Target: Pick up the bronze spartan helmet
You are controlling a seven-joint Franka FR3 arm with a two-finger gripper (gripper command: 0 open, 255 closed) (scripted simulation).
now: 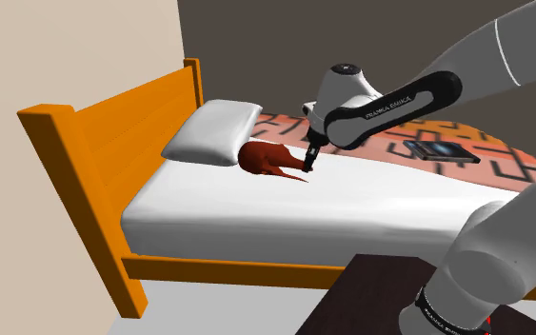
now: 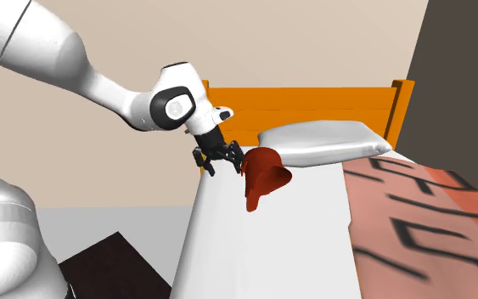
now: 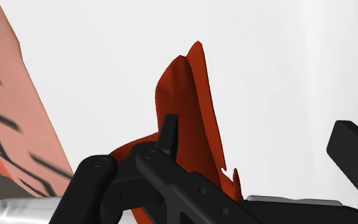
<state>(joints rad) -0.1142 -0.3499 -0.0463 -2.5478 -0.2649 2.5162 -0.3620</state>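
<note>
White arm [image 1: 349, 93] slants down over the bed [image 1: 256, 217], black pincer [image 1: 308, 160] gaping empty beside the rust-red crested helmet [image 1: 259, 157]. Forearm lettering [image 1: 382, 106] illegible.

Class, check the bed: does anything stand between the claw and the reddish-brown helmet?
Nothing visible does. The open claw hangs right beside the helmet on the white sheet; the pillow lies beyond the helmet.

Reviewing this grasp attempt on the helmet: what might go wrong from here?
The open tool sits off-centre: one finger is by the thin rim of the red-brown helmet, the other far off. Closing may pinch just the rim, so it slips. A nudge might shove it into the pillow.
</note>
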